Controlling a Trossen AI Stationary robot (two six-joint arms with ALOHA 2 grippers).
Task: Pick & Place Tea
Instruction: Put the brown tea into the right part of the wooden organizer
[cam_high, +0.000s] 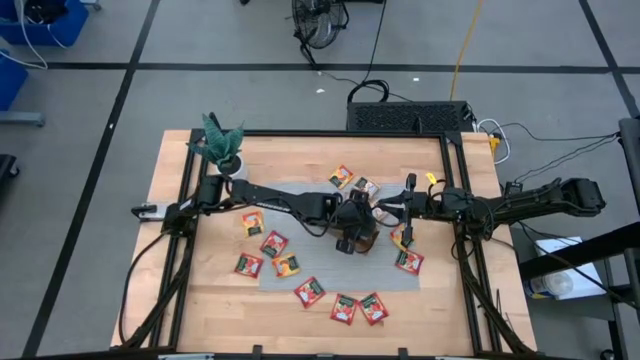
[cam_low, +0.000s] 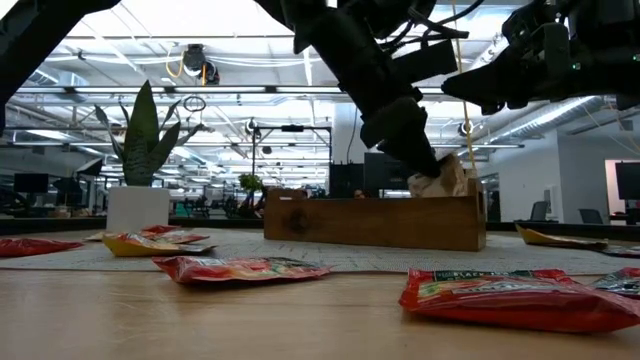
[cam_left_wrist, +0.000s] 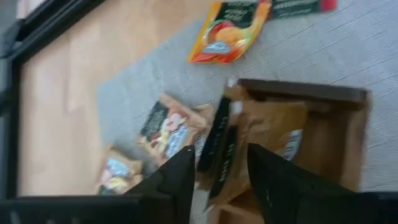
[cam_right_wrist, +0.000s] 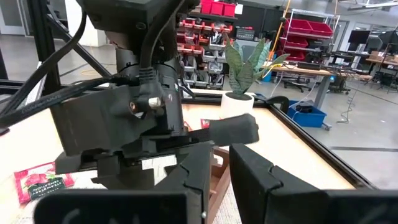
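Tea sachets are my job here, and most are not yet boxed. Largest first: wooden table (cam_high: 180, 300) with a grey mat (cam_high: 400, 285) in the middle, my two dark arms reaching in from left and right and meeting at centre. Brown wooden tray (cam_low: 375, 222) sits on the mat at centre, partly under my left wrist in the high view. Potted plant (cam_high: 222, 145) at the far left corner.

My left gripper (cam_left_wrist: 219, 180) hangs right over the tray, fingers parted with a clear gap between them, nothing pinched; below them a few brown-and-dark sachets (cam_left_wrist: 261, 140) stand on edge in a compartment, so I judge this one as just dropped in. My right gripper (cam_right_wrist: 221, 171) waits just right of the tray, facing my left wrist; fingers nearly together with a narrow gap, nothing between them.

Loose tea: red sachets (cam_high: 343, 308) in a row along the near edge of the mat, a cluster of red and orange ones (cam_high: 272, 242) left of centre, two more (cam_high: 408, 262) right of the tray, a couple (cam_high: 342, 176) on the far side.

Progress: a few packets in the tray, roughly a dozen on the table left to pick, early to middle stage
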